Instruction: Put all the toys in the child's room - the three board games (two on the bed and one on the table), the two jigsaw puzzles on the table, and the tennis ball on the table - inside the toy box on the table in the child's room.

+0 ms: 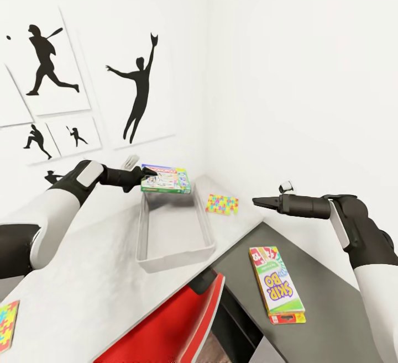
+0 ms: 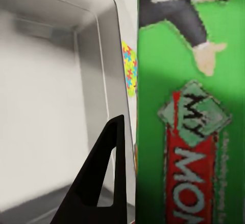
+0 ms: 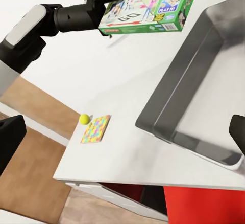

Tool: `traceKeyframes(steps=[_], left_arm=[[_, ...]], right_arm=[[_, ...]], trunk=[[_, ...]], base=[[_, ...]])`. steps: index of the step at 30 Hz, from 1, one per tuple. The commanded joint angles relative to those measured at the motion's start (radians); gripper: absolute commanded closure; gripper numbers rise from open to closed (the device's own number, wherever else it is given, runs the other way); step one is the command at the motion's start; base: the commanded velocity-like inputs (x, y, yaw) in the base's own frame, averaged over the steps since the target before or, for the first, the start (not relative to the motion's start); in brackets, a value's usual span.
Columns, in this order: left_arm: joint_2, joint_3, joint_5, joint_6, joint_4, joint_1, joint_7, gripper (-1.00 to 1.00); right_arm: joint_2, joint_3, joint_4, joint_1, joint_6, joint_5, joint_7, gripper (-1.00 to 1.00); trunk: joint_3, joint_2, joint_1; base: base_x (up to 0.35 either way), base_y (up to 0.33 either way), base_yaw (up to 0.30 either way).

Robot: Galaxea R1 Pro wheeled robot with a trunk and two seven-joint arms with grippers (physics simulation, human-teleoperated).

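My left gripper (image 1: 145,174) is shut on the edge of a green Monopoly board game (image 1: 168,180), holding it in the air over the far end of the light grey toy box (image 1: 174,261). In the left wrist view one black finger (image 2: 102,183) lies against the game (image 2: 189,106), with the toy box's wall (image 2: 97,55) beneath. The toy box looks empty. A jigsaw puzzle (image 1: 221,204) lies on the table (image 1: 83,263) to the right of the toy box, and another (image 1: 6,324) at the near left. The tennis ball (image 3: 84,118) touches a puzzle (image 3: 96,129). My right gripper (image 1: 258,201) hovers open and empty.
The SKIP-BO game (image 1: 276,285) lies on the lower dark grey cabinet (image 1: 326,308), below my right arm. A red chair (image 1: 171,324) stands at the table's near edge. White walls with black silhouette pictures (image 1: 138,92) close off the table's far side.
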Motion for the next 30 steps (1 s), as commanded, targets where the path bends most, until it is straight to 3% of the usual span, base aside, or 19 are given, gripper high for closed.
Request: traceKeyframes(steps=[1, 30], left_arm=[[0.001, -0.008, -0.004, 0.002, 0.000, -0.004, -0.006, 1.00], [-0.008, -0.008, -0.006, 0.041, 0.000, -0.035, 0.018, 1.00]], right_arm=[[0.000, 0.000, -0.001, -0.001, 0.007, -0.002, 0.002, -1.00], [-0.002, -0.001, -0.009, -0.001, 0.007, -0.003, 0.002, -1.00]], trunk=[[-0.004, -0.002, 0.001], [-0.051, -0.002, 0.001]], base=[[0.000, 0.000, 0.000], [0.000, 0.000, 0.000]])
